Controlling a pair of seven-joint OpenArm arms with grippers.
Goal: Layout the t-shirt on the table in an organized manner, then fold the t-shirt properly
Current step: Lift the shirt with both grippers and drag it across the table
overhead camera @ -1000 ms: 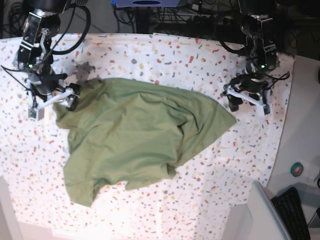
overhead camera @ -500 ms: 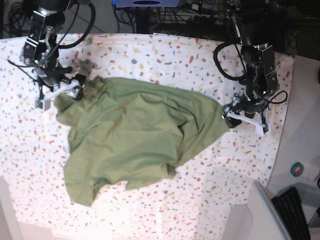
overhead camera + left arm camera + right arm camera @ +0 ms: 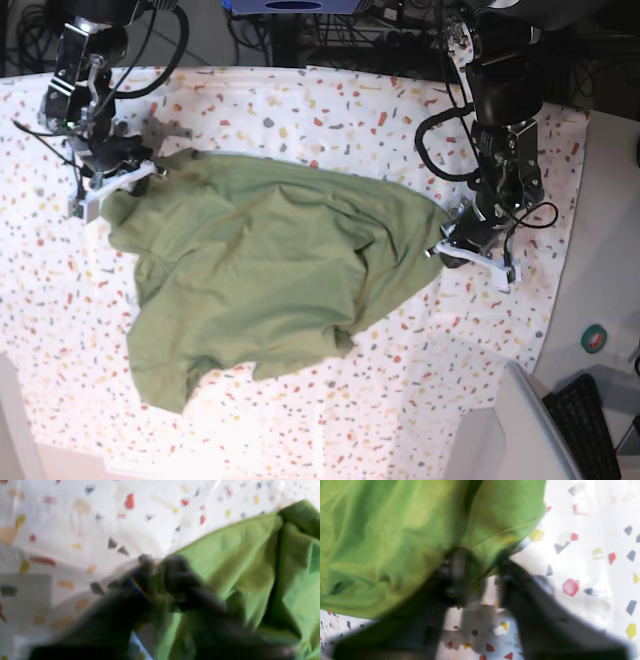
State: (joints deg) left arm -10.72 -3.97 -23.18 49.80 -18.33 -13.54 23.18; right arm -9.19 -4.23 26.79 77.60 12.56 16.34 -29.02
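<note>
Two robot arms reach down over a table, one at each side.

The left gripper (image 3: 447,250) sits low at the base view's right, its dark fingers (image 3: 175,580) pinched together on green cloth. The right gripper (image 3: 118,180) sits low at that view's left, its blurred fingers (image 3: 455,572) nearly together, cloth between them.

t-shirt (image 3: 265,275): olive-green, soft, rumpled with creases; spread unevenly, not flat, unfolded
t-shirt position: mid-table, widest across the far part, narrowing toward a near-left corner
t-shirt edges: right tip fairly smooth and far-left corner bunched
table (image 3: 330,110): white cloth with red, orange, yellow, grey flecks; lying under the shirt
</note>
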